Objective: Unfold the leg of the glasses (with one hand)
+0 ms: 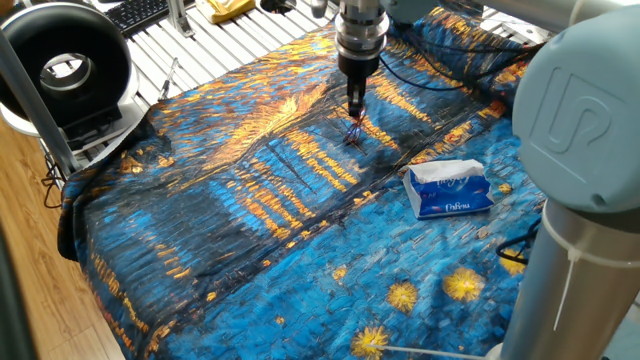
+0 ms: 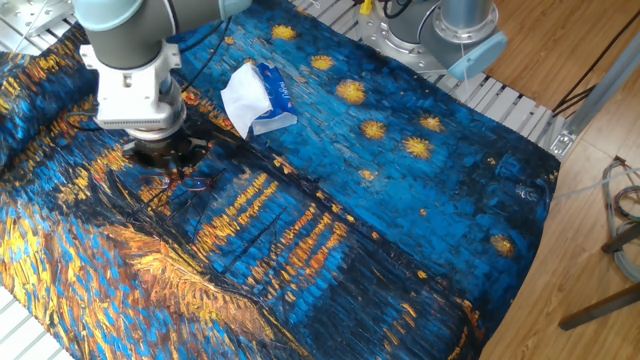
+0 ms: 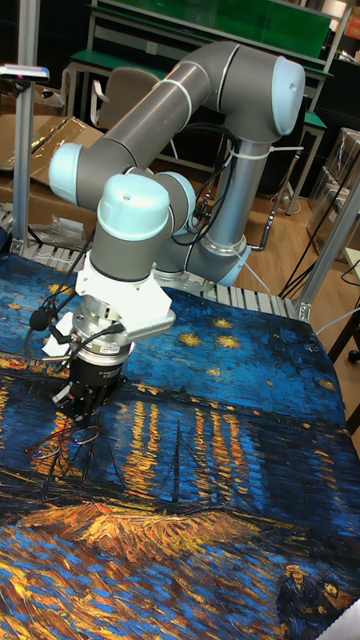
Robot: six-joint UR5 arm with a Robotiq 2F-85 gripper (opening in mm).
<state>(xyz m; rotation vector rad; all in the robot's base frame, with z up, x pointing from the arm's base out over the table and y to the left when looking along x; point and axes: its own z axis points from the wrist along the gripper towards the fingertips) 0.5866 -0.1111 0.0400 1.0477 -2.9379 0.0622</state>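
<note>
The glasses (image 1: 353,133) are a small dark wire frame lying on the painted cloth, seen also as thin loops in the other fixed view (image 2: 186,183) and the tall view (image 3: 78,438). My gripper (image 1: 355,115) points straight down right over them, its fingertips at the top of the frame. The fingers stand narrow and close together, and they seem to pinch the leg, a thin reddish wire at their tips. From the other side the gripper (image 2: 165,163) hides part of the frame. In the tall view the gripper (image 3: 85,408) hangs just above the wire loops.
A blue tissue pack (image 1: 449,189) lies right of the glasses, close behind the gripper in the other fixed view (image 2: 258,96). A black ring lamp (image 1: 66,66) stands past the cloth's left corner. A second arm's base (image 2: 465,30) stands beyond the far edge.
</note>
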